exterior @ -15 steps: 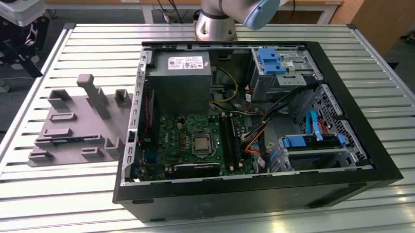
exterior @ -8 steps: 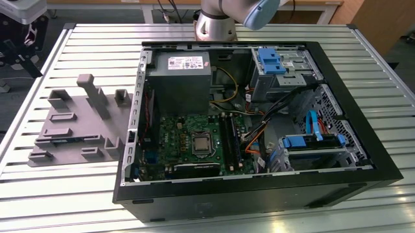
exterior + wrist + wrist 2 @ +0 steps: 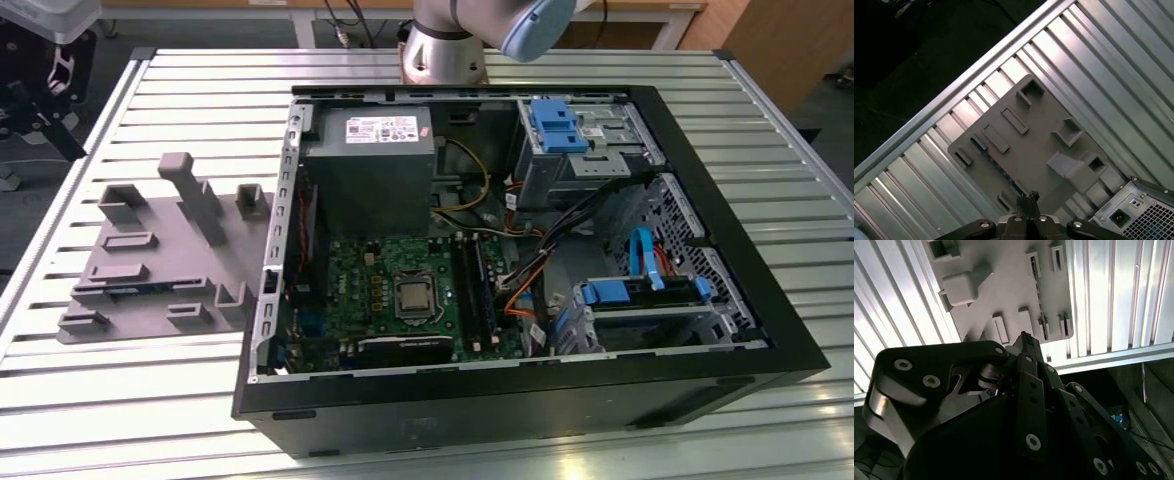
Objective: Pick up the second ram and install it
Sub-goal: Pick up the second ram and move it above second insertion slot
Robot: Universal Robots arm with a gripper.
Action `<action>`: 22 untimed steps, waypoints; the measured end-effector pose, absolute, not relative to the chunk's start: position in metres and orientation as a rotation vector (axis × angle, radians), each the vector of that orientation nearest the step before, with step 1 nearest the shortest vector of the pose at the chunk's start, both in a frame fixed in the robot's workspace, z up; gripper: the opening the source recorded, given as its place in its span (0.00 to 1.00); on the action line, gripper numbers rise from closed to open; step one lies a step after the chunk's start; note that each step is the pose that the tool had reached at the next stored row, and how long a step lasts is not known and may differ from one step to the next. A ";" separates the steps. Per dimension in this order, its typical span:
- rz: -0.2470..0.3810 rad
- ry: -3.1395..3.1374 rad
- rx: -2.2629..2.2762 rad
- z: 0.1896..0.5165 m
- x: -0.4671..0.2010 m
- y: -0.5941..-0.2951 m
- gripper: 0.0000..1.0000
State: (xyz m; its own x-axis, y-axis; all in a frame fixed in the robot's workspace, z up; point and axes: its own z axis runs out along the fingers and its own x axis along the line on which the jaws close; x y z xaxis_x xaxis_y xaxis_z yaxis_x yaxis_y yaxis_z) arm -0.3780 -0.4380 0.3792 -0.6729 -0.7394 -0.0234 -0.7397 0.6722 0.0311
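The ram (image 3: 134,289) sits on edge in a long slot of the grey fixture (image 3: 160,240), along the side of the fixture that faces the camera in the exterior view. There it shows as a thin dark strip with bluish glints, lying between low grey blocks. In the first wrist view the ram (image 3: 999,167) runs as a dark line across the fixture (image 3: 1039,145), and one end of it points toward the gripper (image 3: 1027,199). In the second wrist view the ram (image 3: 1038,295) is a narrow strip set in the fixture (image 3: 1004,285), and its near end appears just beside the tip of the gripper (image 3: 1024,340).

In both wrist views the fingers are pressed together into a single point with nothing between them. They hang above the fixture and are not touching the ram.

The fixture rests on the ribbed metal table (image 3: 174,400), at the exterior view's left of the open computer case (image 3: 534,400). Inside the case lies the green motherboard (image 3: 387,270). The arm (image 3: 447,40) rises behind the case at the far edge of the table.
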 end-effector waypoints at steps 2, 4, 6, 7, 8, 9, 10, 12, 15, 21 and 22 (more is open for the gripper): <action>0.060 2.846 -1.310 0.379 -0.378 -0.438 0.11; 0.060 2.827 -1.351 0.379 -0.378 -0.438 0.11; 0.060 2.808 -1.392 0.379 -0.378 -0.438 0.11; 0.060 2.798 -1.412 0.379 -0.379 -0.438 0.11; 0.060 2.788 -1.431 0.379 -0.379 -0.438 0.11; 0.060 2.778 -1.451 0.379 -0.379 -0.438 0.11; 0.060 2.769 -1.470 0.379 -0.379 -0.438 0.11; 0.060 2.749 -1.507 0.379 -0.379 -0.438 0.11; 0.059 2.720 -1.562 0.379 -0.379 -0.438 0.11; 0.059 2.709 -1.581 0.379 -0.379 -0.438 0.11; 0.059 2.709 -1.581 0.379 -0.379 -0.438 0.11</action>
